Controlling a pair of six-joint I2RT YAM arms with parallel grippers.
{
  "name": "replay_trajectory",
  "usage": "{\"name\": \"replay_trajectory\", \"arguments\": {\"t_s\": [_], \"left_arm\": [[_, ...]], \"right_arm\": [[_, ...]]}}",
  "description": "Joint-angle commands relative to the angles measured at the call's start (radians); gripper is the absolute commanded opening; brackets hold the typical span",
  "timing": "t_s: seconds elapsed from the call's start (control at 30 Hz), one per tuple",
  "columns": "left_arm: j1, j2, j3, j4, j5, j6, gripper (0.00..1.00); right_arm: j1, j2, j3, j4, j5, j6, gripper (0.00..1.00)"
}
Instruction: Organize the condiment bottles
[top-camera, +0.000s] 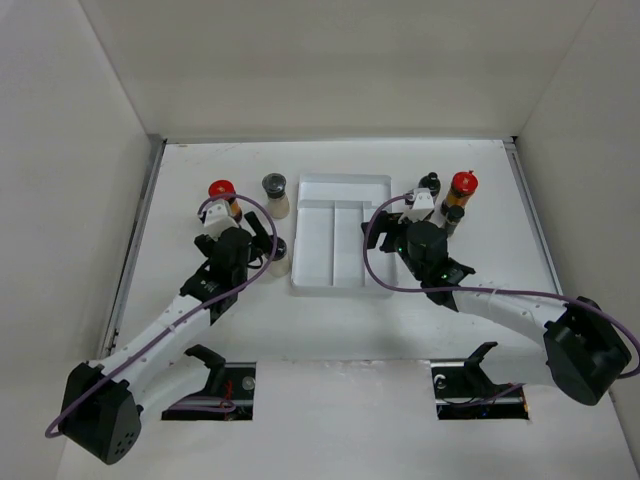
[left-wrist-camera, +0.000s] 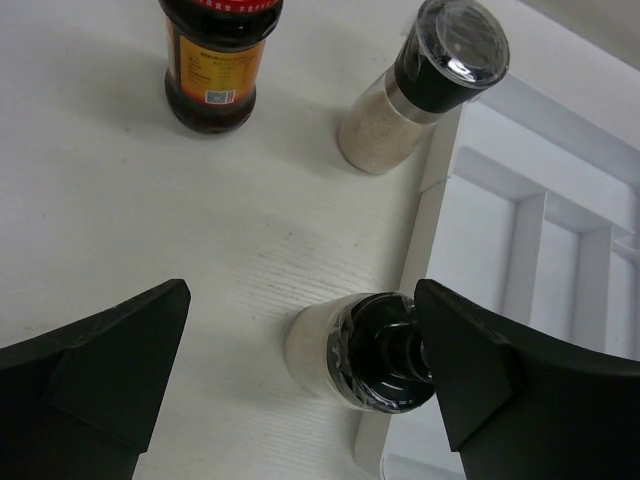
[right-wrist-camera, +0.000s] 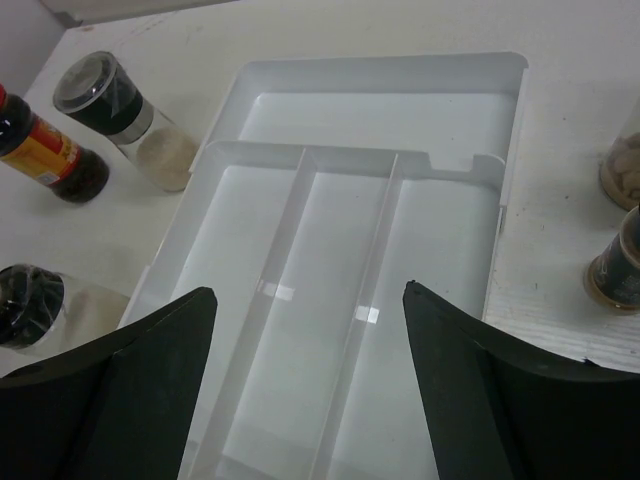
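Condiment bottles stand on both sides of the white divided tray (top-camera: 340, 235). Left of it are an amber red-capped bottle (top-camera: 222, 195) (left-wrist-camera: 220, 60), a pale black-capped bottle (top-camera: 275, 193) (left-wrist-camera: 420, 90) and a second pale black-capped bottle (top-camera: 279, 258) (left-wrist-camera: 365, 350). My left gripper (top-camera: 268, 242) (left-wrist-camera: 302, 300) is open near that second bottle, whose cap is partly hidden by the right finger. On the right stand a red-capped bottle (top-camera: 462, 190), a black-capped one (top-camera: 429, 185) and a dark slim one (top-camera: 453, 218). My right gripper (top-camera: 388, 222) (right-wrist-camera: 309, 291) hangs open and empty over the tray's long compartments (right-wrist-camera: 340, 300).
The tray's left rim (left-wrist-camera: 425, 230) runs right beside the bottle near my left gripper. Two bottles (right-wrist-camera: 618, 270) stand just off the tray's right edge. White walls enclose the table on three sides.
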Motion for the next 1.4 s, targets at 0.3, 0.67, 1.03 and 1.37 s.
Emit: {"name": "replay_trajectory", "arguments": {"t_s": [0.3, 0.67, 1.03, 1.37], "left_arm": [[-0.015, -0.080, 0.060, 0.114, -0.066, 0.056, 1.00], [-0.197, -0.022, 0.111, 0.174, -0.094, 0.243, 0.71], [-0.317, 0.015, 0.039, 0.017, -0.144, 0.199, 0.79], [-0.256, 0.235, 0.057, 0.146, -0.101, 0.199, 0.82]], "right_arm": [[0.005, 0.009, 0.029, 0.034, 0.011, -0.009, 0.32], [0.008, 0.004, 0.027, 0.022, 0.017, 0.006, 0.34], [0.006, 0.014, 0.026, 0.034, 0.010, 0.015, 0.92], [-0.004, -0.005, 0.013, 0.034, 0.003, 0.021, 0.98]]}}
